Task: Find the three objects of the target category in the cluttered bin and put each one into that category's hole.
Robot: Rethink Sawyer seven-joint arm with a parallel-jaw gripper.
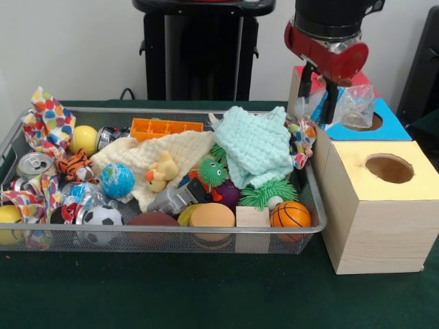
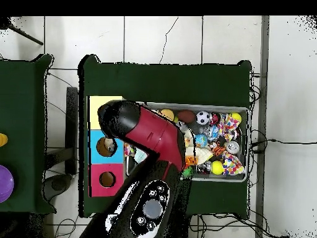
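The silver wire-mesh bin is full of mixed toys, cloths and cans; it also shows in the overhead view. Three wooden boxes stand beside it. The red-topped box is the farthest from the camera in the front view, and there my gripper hides its hole; the overhead view shows the hole. My gripper holds a clear plastic piece over the near edge of the red box and the blue box. The crumpled clear plastic piece is at the blue box's hole, held between my fingers.
The yellow-topped box stands nearest the camera in the front view. In the bin are a basketball, a soccer ball, a globe ball, a yellow duck, a mint knit cloth, an orange tray and a can.
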